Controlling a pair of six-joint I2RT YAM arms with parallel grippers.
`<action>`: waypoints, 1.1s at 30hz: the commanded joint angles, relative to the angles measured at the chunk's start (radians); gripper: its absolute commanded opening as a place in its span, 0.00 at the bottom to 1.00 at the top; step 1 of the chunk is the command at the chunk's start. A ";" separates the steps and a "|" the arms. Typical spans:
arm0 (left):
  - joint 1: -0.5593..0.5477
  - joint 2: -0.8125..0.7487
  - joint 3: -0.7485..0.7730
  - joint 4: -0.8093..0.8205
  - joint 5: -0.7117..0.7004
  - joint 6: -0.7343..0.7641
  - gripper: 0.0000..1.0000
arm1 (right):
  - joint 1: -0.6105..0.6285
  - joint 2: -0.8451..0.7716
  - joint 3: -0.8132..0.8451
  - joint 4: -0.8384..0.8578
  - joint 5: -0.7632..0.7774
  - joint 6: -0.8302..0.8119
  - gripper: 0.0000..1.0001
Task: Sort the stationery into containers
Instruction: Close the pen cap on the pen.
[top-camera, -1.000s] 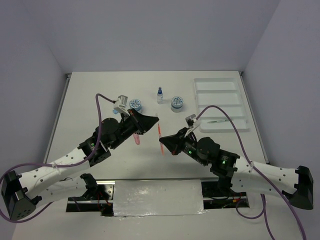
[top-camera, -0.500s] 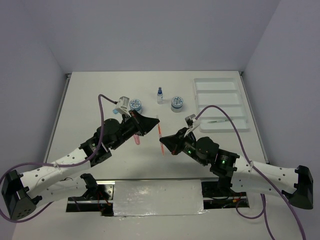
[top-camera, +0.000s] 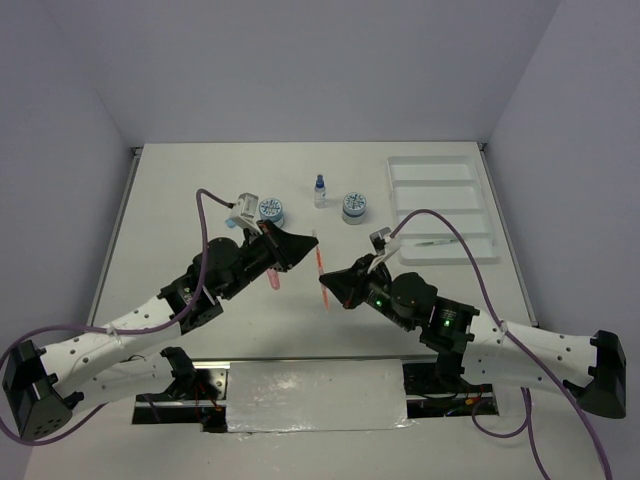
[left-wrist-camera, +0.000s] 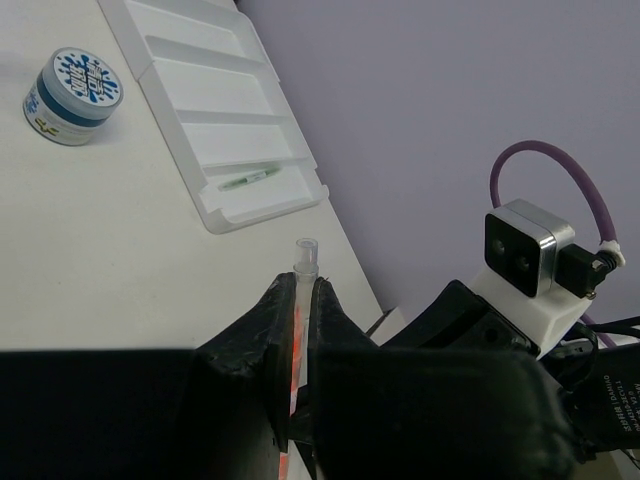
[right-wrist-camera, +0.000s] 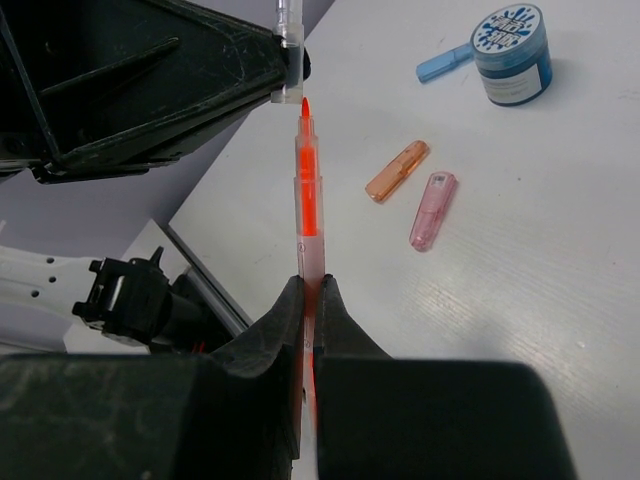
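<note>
The right pincer (right-wrist-camera: 308, 288) grips the orange pen (right-wrist-camera: 308, 190). The left pincer (left-wrist-camera: 298, 288) pinches its clear cap (left-wrist-camera: 305, 252) just beyond the tip. Line them up, then push gently.

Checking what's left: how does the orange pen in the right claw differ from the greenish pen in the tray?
The thin orange pen is clamped aloft in the right claw; the thin greenish pen lies in the white plastic tray's nearest compartment. The orange pen is unsorted, the greenish pen sorted. Both are slim.
</note>
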 joint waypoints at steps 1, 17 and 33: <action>-0.006 -0.023 -0.002 0.050 -0.028 0.027 0.00 | 0.009 0.008 0.049 0.019 -0.008 0.001 0.00; -0.004 -0.027 -0.002 0.046 -0.045 0.037 0.00 | 0.012 0.007 0.052 0.013 -0.023 0.006 0.00; -0.004 -0.023 -0.017 0.051 -0.023 0.059 0.00 | 0.010 0.016 0.077 -0.007 0.015 -0.005 0.00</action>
